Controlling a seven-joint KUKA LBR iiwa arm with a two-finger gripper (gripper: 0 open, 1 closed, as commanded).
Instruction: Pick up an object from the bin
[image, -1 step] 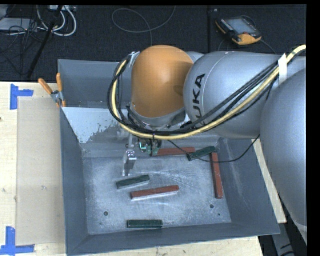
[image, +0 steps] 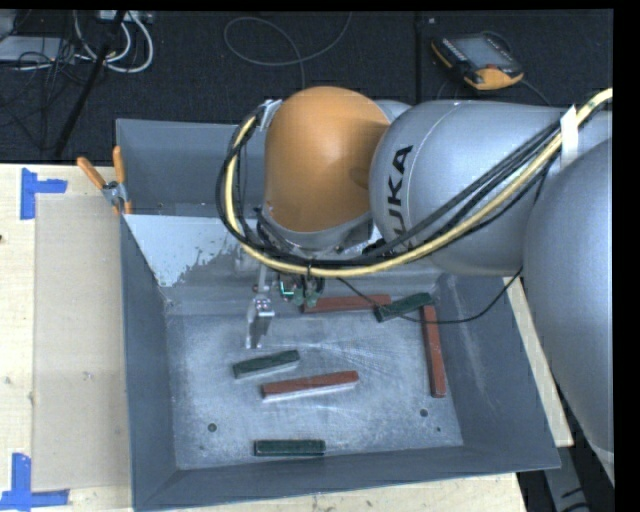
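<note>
grey metal bin (image: 195, 400), few loose bars. gripper (image: 261, 328) just above dark green bar (image: 266, 365); red-brown bar (image: 310, 385) near. claw state: cannot tell.

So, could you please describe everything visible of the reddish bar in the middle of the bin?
The reddish bar is a long, slim stick, brown-red on top with a paler near edge. It lies flat on the bin floor near the middle, its right end angled slightly towards the back. Nothing touches it; a green bar lies just behind, the pincer beyond that.
</note>
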